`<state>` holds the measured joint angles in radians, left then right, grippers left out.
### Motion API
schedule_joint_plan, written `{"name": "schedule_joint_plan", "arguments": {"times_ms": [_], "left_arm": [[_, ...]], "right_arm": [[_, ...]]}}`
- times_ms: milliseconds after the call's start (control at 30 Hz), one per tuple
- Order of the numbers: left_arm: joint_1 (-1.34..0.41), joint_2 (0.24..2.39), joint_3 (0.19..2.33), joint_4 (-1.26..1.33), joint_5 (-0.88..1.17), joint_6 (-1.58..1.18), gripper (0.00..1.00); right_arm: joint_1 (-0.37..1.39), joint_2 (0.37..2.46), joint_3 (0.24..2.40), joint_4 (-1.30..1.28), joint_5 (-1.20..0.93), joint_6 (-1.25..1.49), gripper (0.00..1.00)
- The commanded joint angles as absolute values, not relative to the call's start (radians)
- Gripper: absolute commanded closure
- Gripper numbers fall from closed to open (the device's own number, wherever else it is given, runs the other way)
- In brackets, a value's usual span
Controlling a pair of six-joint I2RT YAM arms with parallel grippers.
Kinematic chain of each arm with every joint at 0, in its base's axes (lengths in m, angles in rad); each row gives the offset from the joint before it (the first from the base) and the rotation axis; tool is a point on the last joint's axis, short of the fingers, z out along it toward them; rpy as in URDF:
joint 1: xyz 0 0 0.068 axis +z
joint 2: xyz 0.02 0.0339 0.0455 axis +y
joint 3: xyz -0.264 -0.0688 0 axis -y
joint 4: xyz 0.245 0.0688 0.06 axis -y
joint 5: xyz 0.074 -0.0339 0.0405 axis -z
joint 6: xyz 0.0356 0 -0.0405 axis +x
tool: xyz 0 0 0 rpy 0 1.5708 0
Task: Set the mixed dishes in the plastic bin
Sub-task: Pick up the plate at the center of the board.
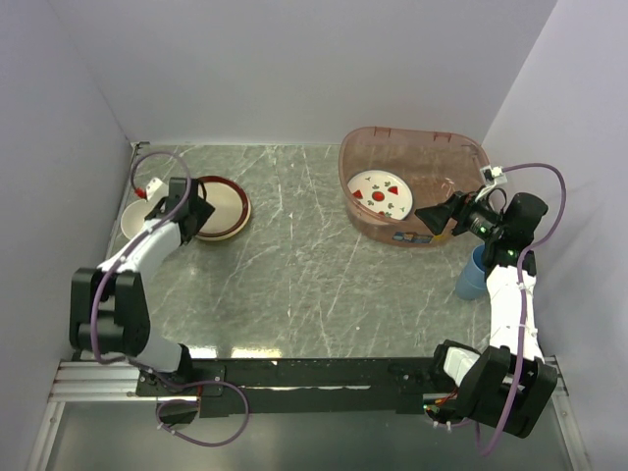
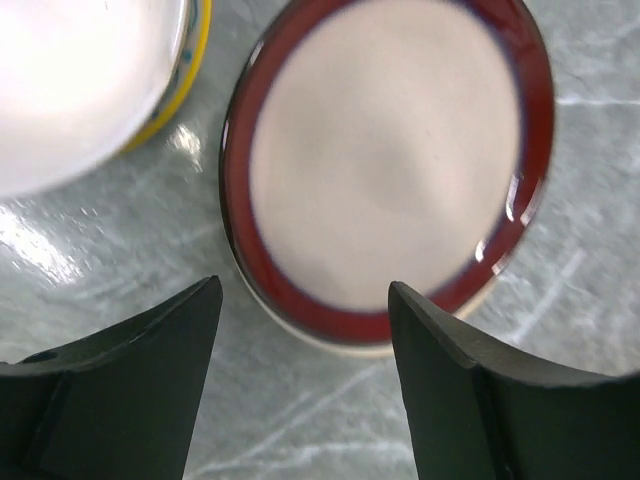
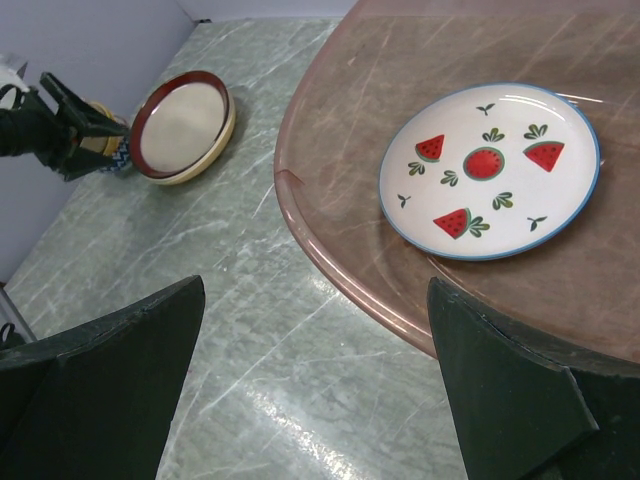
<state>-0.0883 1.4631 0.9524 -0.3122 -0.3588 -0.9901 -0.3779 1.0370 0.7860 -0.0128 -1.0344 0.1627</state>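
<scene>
The pinkish plastic bin (image 1: 446,157) stands at the back right, with the white plate with red shapes (image 1: 383,193) lying inside; both show in the right wrist view, the plate (image 3: 490,170) inside the bin's rim (image 3: 330,255). My right gripper (image 1: 432,216) is open and empty over the bin's front rim (image 3: 315,290). The red-rimmed bowl (image 1: 221,206) sits at the far left. My left gripper (image 1: 191,211) is open and empty just above its near edge (image 2: 305,290). A cream bowl (image 1: 135,218) with a yellow edge (image 2: 190,60) lies left of it. The light blue cup (image 1: 472,273) stands by my right arm.
White walls close the table on the left, back and right. The grey marble tabletop (image 1: 304,265) runs between the two groups of dishes. Purple cables loop off both arms.
</scene>
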Motion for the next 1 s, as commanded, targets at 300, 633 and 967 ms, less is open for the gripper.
{"name": "schedule_joint_plan", "arguments": {"times_ms": [300, 633, 967], "left_arm": [[-0.086, 1.678, 1.201, -0.511, -0.588, -0.818, 0.28], [-0.086, 1.782, 1.279, -0.500, -0.572, -0.778, 0.28], [-0.060, 1.830, 1.256, -0.446, -0.549, -0.767, 0.41]], "right_arm": [[-0.383, 1.046, 0.844, 0.008, -1.040, 0.144, 0.00], [-0.383, 1.048, 0.848, -0.015, -1.039, 0.140, 0.00], [-0.385, 1.048, 0.853, -0.023, -1.042, 0.135, 0.00]]}}
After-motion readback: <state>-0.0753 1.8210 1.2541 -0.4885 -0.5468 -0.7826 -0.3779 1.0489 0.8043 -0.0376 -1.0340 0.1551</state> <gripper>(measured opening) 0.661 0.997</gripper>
